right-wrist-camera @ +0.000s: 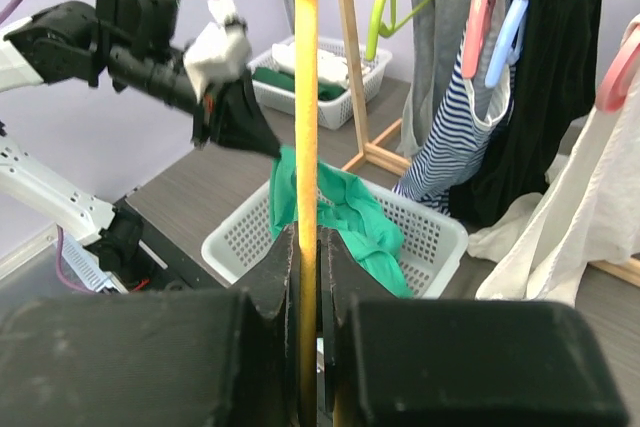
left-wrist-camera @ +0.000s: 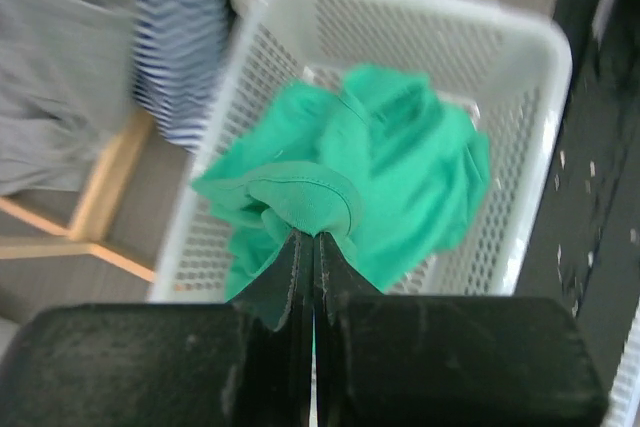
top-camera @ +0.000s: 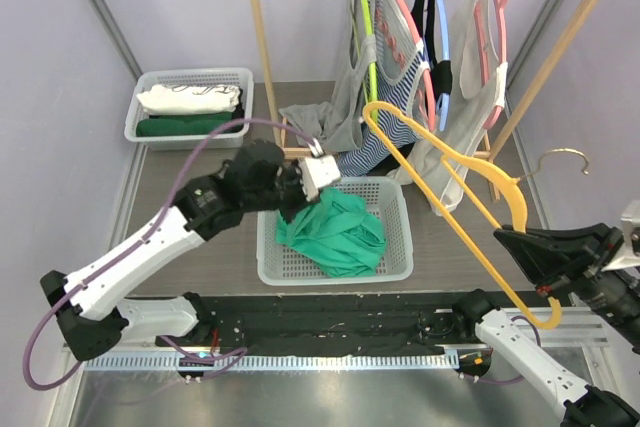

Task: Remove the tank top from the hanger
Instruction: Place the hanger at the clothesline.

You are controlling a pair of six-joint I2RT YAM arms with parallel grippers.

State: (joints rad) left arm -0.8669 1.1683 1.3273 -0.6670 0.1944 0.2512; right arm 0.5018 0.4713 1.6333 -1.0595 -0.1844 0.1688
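Note:
The green tank top (top-camera: 335,232) (left-wrist-camera: 400,167) (right-wrist-camera: 350,212) is bunched over the white mesh basket (top-camera: 335,277) (left-wrist-camera: 560,57) (right-wrist-camera: 440,232). Most of it lies inside. My left gripper (top-camera: 305,202) (left-wrist-camera: 313,235) is shut on a fold at the cloth's upper edge, just above the basket's far-left side. The yellow hanger (top-camera: 415,169) (right-wrist-camera: 306,97) is bare and held in the air to the right of the basket. My right gripper (top-camera: 503,240) (right-wrist-camera: 310,232) is shut on its thin bar.
A wooden clothes rack (top-camera: 262,47) stands behind the basket. On it hang a grey top (top-camera: 345,107), a striped top (top-camera: 395,97), a black garment (top-camera: 440,67) and a white one (top-camera: 470,97). A second basket (top-camera: 190,107) with folded clothes sits at the back left.

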